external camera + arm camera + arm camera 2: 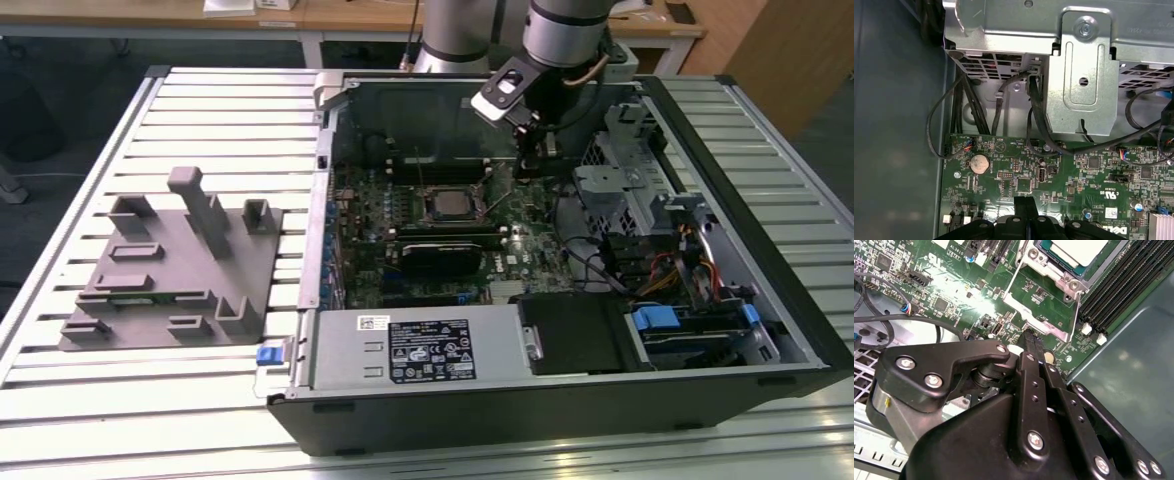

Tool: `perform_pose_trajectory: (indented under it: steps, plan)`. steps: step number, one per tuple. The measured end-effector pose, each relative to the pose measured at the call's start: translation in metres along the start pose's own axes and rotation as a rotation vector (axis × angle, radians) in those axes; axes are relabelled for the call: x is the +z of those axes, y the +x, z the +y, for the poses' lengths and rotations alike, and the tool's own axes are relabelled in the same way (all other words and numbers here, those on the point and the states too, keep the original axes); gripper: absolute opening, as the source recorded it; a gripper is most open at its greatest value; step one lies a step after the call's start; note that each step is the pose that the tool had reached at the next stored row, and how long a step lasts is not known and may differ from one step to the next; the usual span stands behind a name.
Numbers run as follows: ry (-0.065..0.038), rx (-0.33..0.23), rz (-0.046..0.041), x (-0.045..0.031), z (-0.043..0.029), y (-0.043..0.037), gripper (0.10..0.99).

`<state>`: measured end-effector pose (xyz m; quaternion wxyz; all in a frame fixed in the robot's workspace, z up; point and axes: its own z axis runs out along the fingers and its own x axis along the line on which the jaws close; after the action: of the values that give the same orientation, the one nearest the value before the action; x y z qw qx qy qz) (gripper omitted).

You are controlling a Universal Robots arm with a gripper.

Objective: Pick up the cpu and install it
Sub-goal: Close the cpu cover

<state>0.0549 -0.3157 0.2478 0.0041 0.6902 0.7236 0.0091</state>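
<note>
Slatted metal bench (147, 400) under an open computer case (534, 415), and the arm is down inside it. The gripper (1030, 338) has its two fingers pressed together and, as far as I can see, nothing between them. The tips hover low over the green motherboard (1004, 172); I cannot tell whether they touch it. Now the key relation: the cpu (1074, 247) lies flat with its pale top up, already sitting inside the socket. It is just beyond the fingertips, on the far side of the metal socket frame (1046, 315), which sits right beside the tips. In the exterior view, the socket (450, 205) is to the exterior view's left of the gripper, nearby.
</note>
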Motion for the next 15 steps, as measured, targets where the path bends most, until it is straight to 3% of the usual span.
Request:
perform_pose_trajectory:
  steps: [11,15]
  plan:
    - [0.000,0.000,0.0000,0.0031,-0.0005,0.0000,0.106]
    - [0.000,0.000,0.0002,0.0034,-0.0052,0.0002,0.106]
